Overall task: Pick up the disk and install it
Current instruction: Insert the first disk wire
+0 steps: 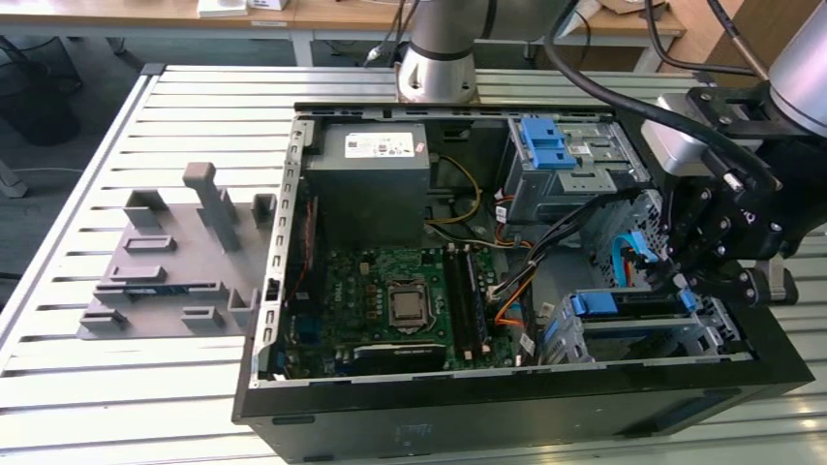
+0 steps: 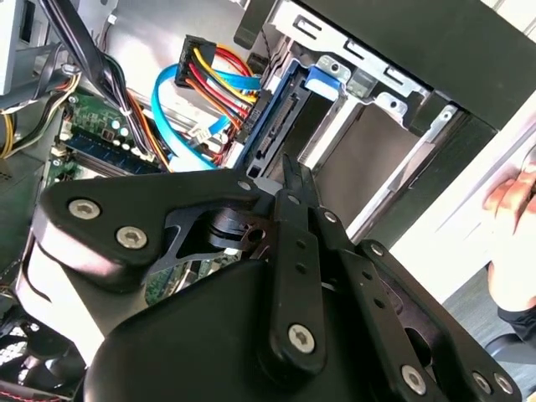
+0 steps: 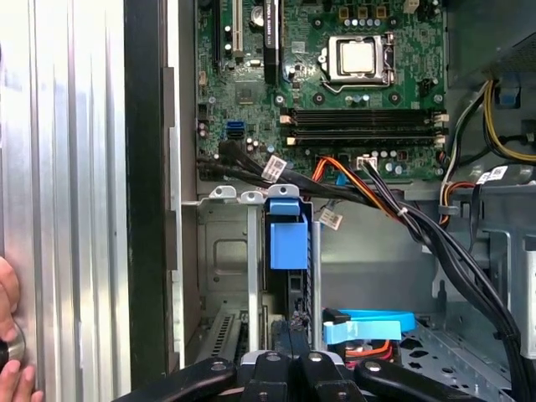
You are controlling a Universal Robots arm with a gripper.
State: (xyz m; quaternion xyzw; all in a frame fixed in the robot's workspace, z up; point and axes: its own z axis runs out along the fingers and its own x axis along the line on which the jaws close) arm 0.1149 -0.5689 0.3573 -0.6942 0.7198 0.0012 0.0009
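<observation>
The computer case (image 1: pixel 517 407) is lying open on the slatted table (image 1: pixel 194 107). In its near corner, toward the exterior view's right, the disk (image 1: pixel 633 302) is sitting on edge inside a grey drive cage (image 1: pixel 646 341), with its blue bracket showing. The gripper (image 1: pixel 695 283) is reaching in from the exterior view's right. In the second wrist view, the gripper (image 2: pixel 280 172) is holding its jaws shut beside the end of the disk (image 2: pixel 268 117), with nothing between them. A person's hand (image 2: pixel 512 197) is showing just outside the case wall.

Farther in, the motherboard (image 1: pixel 387 300) is lying flat. Beyond it, a grey metal box (image 1: pixel 375 184) and a second cage with a blue latch (image 1: pixel 549 145) are standing along the far wall. A grey fixture (image 1: pixel 181 262) is resting on the table toward the exterior view's left, well apart from the case.
</observation>
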